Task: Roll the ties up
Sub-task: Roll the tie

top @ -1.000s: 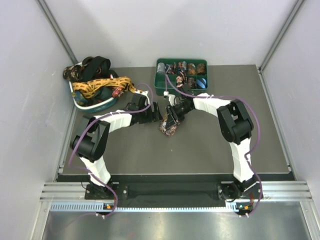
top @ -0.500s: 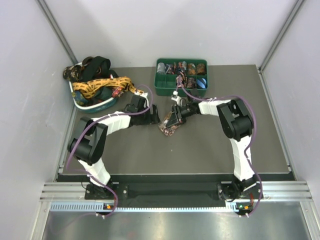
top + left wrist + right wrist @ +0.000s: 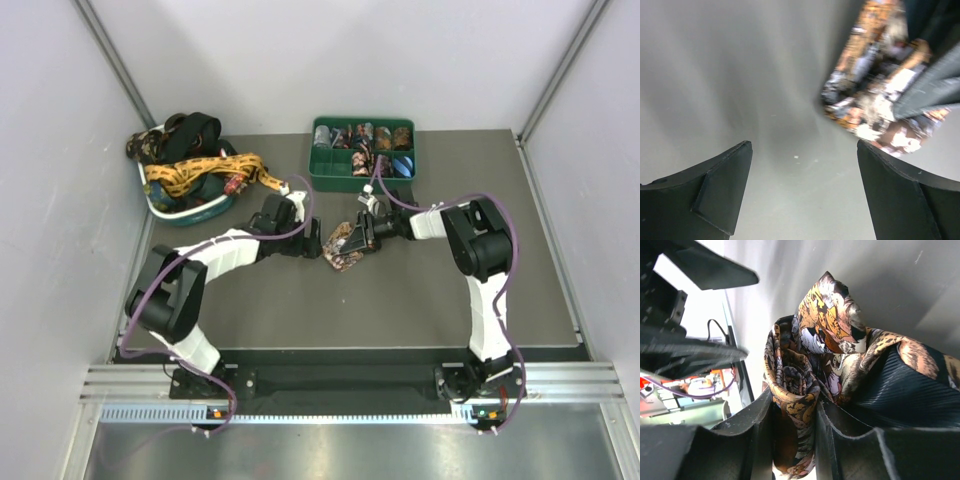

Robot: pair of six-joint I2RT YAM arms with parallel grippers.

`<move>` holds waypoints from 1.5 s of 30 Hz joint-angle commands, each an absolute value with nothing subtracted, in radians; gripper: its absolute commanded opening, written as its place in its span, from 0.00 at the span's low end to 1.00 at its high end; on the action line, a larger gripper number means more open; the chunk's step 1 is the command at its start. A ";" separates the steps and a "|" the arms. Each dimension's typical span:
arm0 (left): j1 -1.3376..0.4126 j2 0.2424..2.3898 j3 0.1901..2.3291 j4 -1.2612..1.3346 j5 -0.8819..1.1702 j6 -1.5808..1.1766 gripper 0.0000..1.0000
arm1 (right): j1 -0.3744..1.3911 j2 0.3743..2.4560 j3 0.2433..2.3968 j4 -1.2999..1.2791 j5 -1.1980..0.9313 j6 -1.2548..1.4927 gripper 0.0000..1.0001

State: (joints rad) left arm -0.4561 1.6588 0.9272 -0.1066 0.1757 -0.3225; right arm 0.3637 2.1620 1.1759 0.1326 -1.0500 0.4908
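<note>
A brown-floral tie point(image 3: 340, 256), partly rolled, sits at mid-table with its loose end hanging out. My right gripper point(image 3: 353, 238) is shut on the roll; in the right wrist view the coiled tie point(image 3: 826, 340) is pinched between the fingers of that gripper point(image 3: 792, 422). My left gripper point(image 3: 313, 240) stands open just left of the roll, apart from it. In the left wrist view its gripper point(image 3: 804, 150) holds nothing, and the tie point(image 3: 867, 95) lies ahead to the right. Loose ties point(image 3: 205, 168) are heaped in a basin, and rolled ties point(image 3: 375, 135) fill a tray.
A green compartment tray point(image 3: 330, 182) stands at the back centre, just behind the grippers. A teal-and-white basin point(image 3: 190, 212) sits at the back left. Purple cables run along both arms. White walls close in left, right and behind.
The left gripper has opened a little wider and its arm has swung left. The right arm has stretched lower and shifted the held roll slightly right.
</note>
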 commanded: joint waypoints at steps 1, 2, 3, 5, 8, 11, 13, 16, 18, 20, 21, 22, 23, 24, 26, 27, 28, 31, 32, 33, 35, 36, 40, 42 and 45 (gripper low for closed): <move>-0.486 1.589 0.916 -0.078 0.164 -0.221 0.91 | 0.342 2.183 1.164 0.114 -0.919 0.408 0.06; -0.494 1.576 0.899 -0.069 0.146 -0.210 0.90 | 0.344 2.178 1.166 0.114 -0.919 0.399 0.06; -0.494 1.563 0.887 -0.030 0.140 -0.190 0.90 | 0.353 2.172 1.169 0.106 -0.920 0.393 0.06; -0.495 1.526 0.836 0.027 0.123 -0.184 0.91 | 0.367 2.154 1.181 0.098 -0.919 0.365 0.06; -0.494 1.482 0.769 0.116 0.152 -0.183 0.91 | 0.391 2.132 1.204 0.074 -0.916 0.335 0.06; -0.494 1.457 0.736 0.135 0.196 -0.151 0.89 | 0.406 2.134 1.235 0.058 -0.931 0.318 0.06; -0.495 1.448 0.720 0.156 0.304 -0.045 0.86 | 0.419 2.146 1.255 0.037 -0.934 0.305 0.07; -0.503 1.427 0.669 0.213 0.391 0.070 0.85 | 0.433 2.166 1.310 0.006 -0.939 0.288 0.07; -0.509 1.433 0.673 0.230 0.411 0.133 0.85 | 0.440 2.174 1.327 0.003 -0.946 0.288 0.07; -0.523 1.460 0.721 0.186 0.408 0.161 0.86 | 0.446 2.181 1.350 -0.036 -0.954 0.282 0.07; -0.528 1.476 0.744 0.158 0.400 0.182 0.86 | 0.451 2.183 1.361 -0.050 -0.956 0.273 0.07; -0.538 1.506 0.790 0.135 0.387 0.198 0.86 | 0.454 2.190 1.377 -0.066 -0.953 0.259 0.08; -0.543 1.535 0.808 0.105 0.379 0.222 0.87 | 0.459 2.201 1.385 -0.084 -0.959 0.250 0.08; -0.548 1.536 0.828 0.092 0.374 0.238 0.88 | 0.462 2.207 1.396 -0.100 -0.960 0.250 0.08; -0.564 1.568 0.870 0.078 0.345 0.261 0.88 | 0.463 2.217 1.417 -0.117 -0.966 0.241 0.08; -0.569 1.578 0.882 0.062 0.336 0.281 0.88 | 0.463 2.220 1.422 -0.127 -0.969 0.238 0.08; -0.578 1.598 0.906 0.051 0.325 0.291 0.88 | 0.463 2.223 1.424 -0.126 -0.971 0.239 0.08; -0.597 1.640 0.954 0.005 0.256 0.333 0.89 | 0.465 2.226 1.425 -0.127 -0.982 0.239 0.08; -0.600 1.646 0.962 -0.018 0.252 0.340 0.89 | 0.463 2.226 1.425 -0.127 -0.982 0.239 0.08; -0.600 1.654 0.969 -0.029 0.249 0.356 0.90 | 0.465 2.226 1.425 -0.127 -0.983 0.241 0.08; -0.606 1.674 0.983 -0.032 0.239 0.363 0.94 | 0.465 2.227 1.427 -0.126 -0.989 0.242 0.08; -0.607 1.683 0.991 -0.035 0.223 0.370 0.98 | 0.465 2.227 1.427 -0.126 -0.989 0.242 0.08; -0.612 1.729 1.028 -0.038 0.215 0.383 0.99 | 0.465 2.233 1.428 -0.124 -0.992 0.247 0.09; -0.614 1.750 1.040 -0.040 0.229 0.390 0.99 | 0.465 2.235 1.428 -0.123 -1.000 0.247 0.08; -0.614 1.788 1.069 -0.048 0.248 0.394 0.99 | 0.463 2.237 1.428 -0.118 -1.005 0.252 0.08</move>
State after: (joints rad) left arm -0.6106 1.7626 1.0164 -0.0494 0.2306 0.3611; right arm 0.4469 2.2044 1.3972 -0.1173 -0.9970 0.2878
